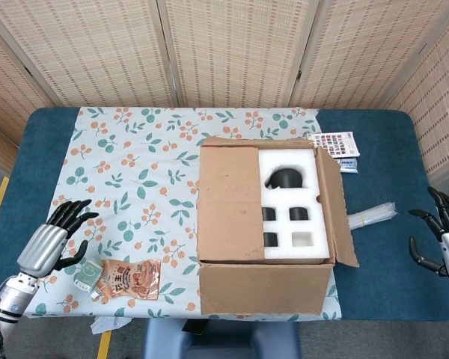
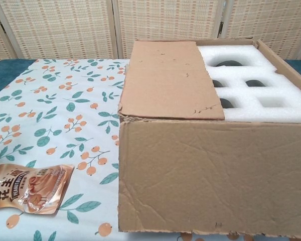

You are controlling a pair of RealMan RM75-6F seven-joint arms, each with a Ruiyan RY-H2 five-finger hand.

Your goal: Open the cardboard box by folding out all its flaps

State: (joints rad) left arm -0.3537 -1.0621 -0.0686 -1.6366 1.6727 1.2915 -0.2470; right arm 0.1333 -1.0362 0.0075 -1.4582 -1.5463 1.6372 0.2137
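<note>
The cardboard box [image 1: 266, 288] stands in the middle of the table. Its left flap [image 1: 230, 202] lies flat over the left half of the opening. The right flap [image 1: 337, 213] slants down and outward, touched by nothing. White foam [image 1: 292, 206] with dark items in its pockets fills the uncovered half. My left hand [image 1: 49, 247] hovers at the table's left edge, far from the box, fingers spread and empty. My right hand [image 1: 447, 243] is at the far right edge, also spread and empty. The chest view shows the box's front wall [image 2: 210, 175], the closed left flap [image 2: 170, 80] and foam [image 2: 251, 85], and just a bit of my left hand.
A snack pouch [image 1: 131, 278] and a small white-green packet [image 1: 84, 273] lie near my left hand; the pouch [image 2: 27, 188] also shows in the chest view. A colour card [image 1: 335, 143] and a clear plastic piece [image 1: 370, 217] lie right of the box.
</note>
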